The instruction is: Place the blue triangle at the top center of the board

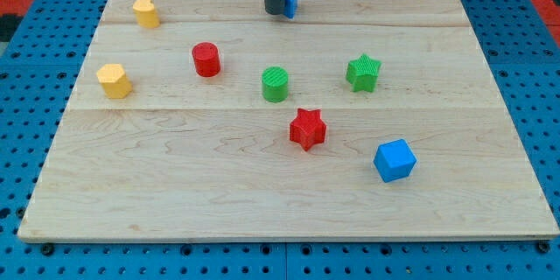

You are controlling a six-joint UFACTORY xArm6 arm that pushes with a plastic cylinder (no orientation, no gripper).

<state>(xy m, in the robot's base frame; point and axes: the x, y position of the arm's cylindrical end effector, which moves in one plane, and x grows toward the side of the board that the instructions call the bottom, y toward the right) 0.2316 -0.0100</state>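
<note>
The blue triangle [290, 1] sits at the top centre of the wooden board [175, 184], mostly hidden behind the dark rod. My tip [275, 12] rests on the board just to the view's left of the blue triangle, touching or nearly touching it.
A yellow block [146, 11] lies at the top left and a yellow hexagon [114, 80] at the left. A red cylinder [206, 59], green cylinder [275, 84], green star [362, 73] and red star [307, 129] are mid-board. A blue cube [394, 160] is lower right.
</note>
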